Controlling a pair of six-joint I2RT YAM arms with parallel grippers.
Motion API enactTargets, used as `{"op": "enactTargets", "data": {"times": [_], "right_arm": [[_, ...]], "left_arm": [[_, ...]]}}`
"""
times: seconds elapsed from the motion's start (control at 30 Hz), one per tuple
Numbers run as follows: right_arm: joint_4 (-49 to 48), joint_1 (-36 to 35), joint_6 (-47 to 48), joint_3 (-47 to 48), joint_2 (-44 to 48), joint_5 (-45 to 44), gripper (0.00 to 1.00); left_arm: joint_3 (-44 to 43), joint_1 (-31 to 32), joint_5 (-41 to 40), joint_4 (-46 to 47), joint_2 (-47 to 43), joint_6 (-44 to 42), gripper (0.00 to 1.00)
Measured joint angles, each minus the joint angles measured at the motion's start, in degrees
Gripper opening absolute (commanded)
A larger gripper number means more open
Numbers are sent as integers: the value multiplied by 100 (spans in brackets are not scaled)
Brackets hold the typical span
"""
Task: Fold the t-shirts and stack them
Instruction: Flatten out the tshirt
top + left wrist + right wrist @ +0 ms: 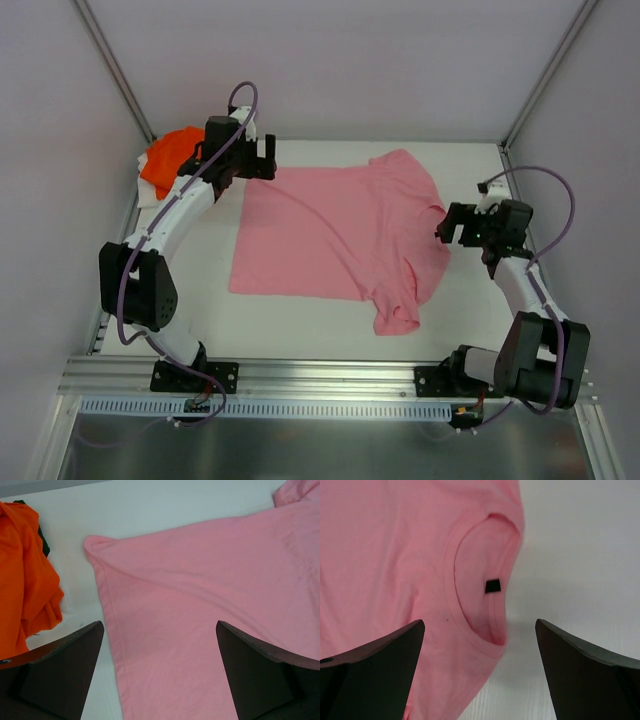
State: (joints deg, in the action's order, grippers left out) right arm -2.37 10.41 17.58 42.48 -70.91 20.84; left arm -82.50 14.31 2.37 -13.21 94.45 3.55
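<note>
Pink t-shirt [330, 235]: spread flat on the counter [290, 335], collar toward the right arm.
Orange t-shirt [168, 160]: crumpled at the far left corner, apart from the pink one.
Left gripper [160, 625]: jaws apart, empty, over the pink hem edge.
Right gripper [480, 622]: jaws apart, empty, over the collar.

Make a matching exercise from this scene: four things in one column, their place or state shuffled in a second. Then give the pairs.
Column A
1. pink t-shirt
2. orange t-shirt
3. left gripper
4. right gripper

Column B
a. open, above the collar
b. bunched up in the far left corner
c. open, above a hem corner
d. spread out mid-table

Pairs: 1-d, 2-b, 3-c, 4-a
</note>
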Motion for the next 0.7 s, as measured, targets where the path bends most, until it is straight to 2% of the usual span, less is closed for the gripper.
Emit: {"op": "enactTargets", "data": {"times": [0.17,0.4,0.7], "right_arm": [[-876,66,-109,-1029,24,66,99],[-2103,76,-181,-1412,105,70,99],[-2949,76,-319,-2081,184,63,100]], "left_arm": [[0,208,-76,-7,-7,-15,99],[0,411,-315,-11,-9,-15,99],[-7,566,-557,-125,-9,-22,99]]}}
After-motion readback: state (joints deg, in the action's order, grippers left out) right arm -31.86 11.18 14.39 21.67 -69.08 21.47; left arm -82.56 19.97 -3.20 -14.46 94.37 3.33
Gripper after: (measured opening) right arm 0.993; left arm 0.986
